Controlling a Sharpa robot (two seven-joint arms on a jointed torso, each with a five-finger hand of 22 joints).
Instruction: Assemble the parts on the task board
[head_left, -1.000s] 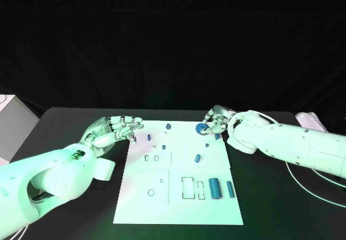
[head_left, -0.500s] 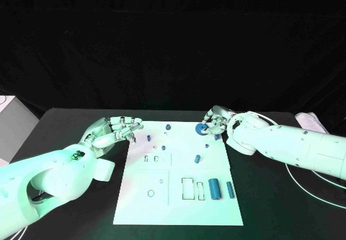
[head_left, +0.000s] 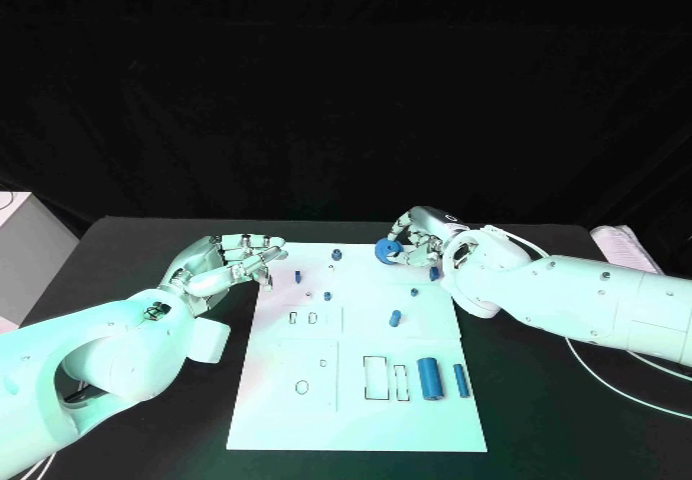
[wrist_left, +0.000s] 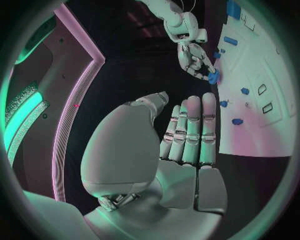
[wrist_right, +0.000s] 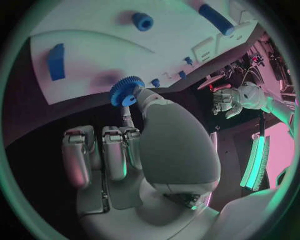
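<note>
Head view: right robot hand (head_left: 418, 243), gear (head_left: 388, 250) further left

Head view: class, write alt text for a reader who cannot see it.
The right hand holds a small blue gear over the far end of the white task board. The left hand hovers open beside the board's left edge.

The right hand (head_left: 418, 243) partly hides its blue gear (wrist_right: 127, 91) (teeth visible).
</note>
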